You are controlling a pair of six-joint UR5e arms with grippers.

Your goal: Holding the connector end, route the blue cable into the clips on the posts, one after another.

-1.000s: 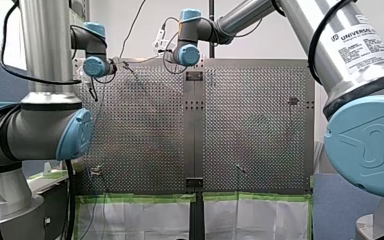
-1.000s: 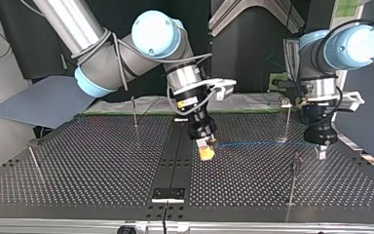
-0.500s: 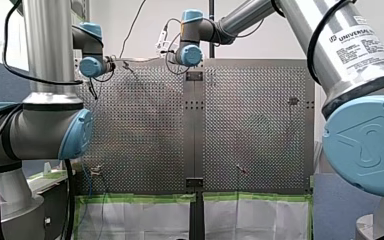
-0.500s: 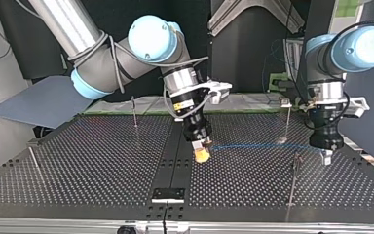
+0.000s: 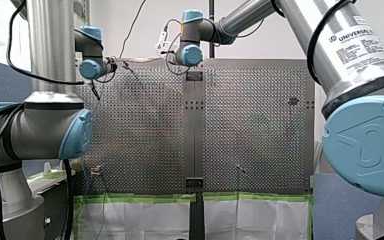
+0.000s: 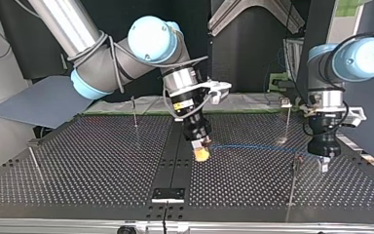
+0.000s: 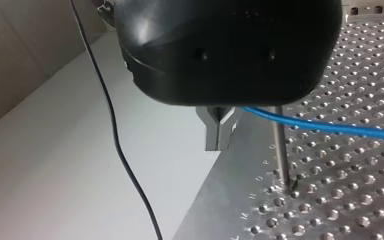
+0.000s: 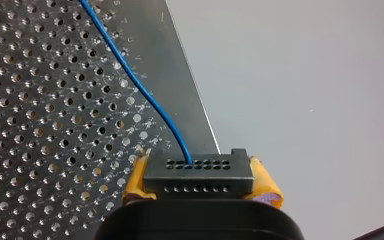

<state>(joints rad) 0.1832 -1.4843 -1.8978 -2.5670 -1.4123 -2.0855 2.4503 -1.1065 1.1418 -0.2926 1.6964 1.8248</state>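
The black connector [image 8: 198, 175] sits between yellow pads [image 8: 265, 182], with my right gripper [image 8: 198, 186] shut on it. From it the blue cable [image 8: 145, 95] runs over the perforated table. In the top view my right gripper [image 6: 202, 153] hangs over the table's middle strip. The blue cable [image 6: 253, 146] stretches low across the plate to my left gripper [image 6: 323, 163], beside a thin post [image 6: 294, 178]. In the left wrist view the metal fingers [image 7: 215, 132] are pressed together. The cable [image 7: 330, 127] leaves them at their base and passes a post [image 7: 281, 155].
More thin posts stand on the table [image 6: 102, 165]: one [image 6: 288, 122] behind my left gripper, one [image 6: 134, 112] at the back left, one [image 6: 34, 163] at the top view's left edge. A thin black wire [image 7: 115, 130] hangs off the table edge beside my left gripper.
In the top view my left gripper has moved right and toward the near edge. My right gripper has shifted slightly left and lower.
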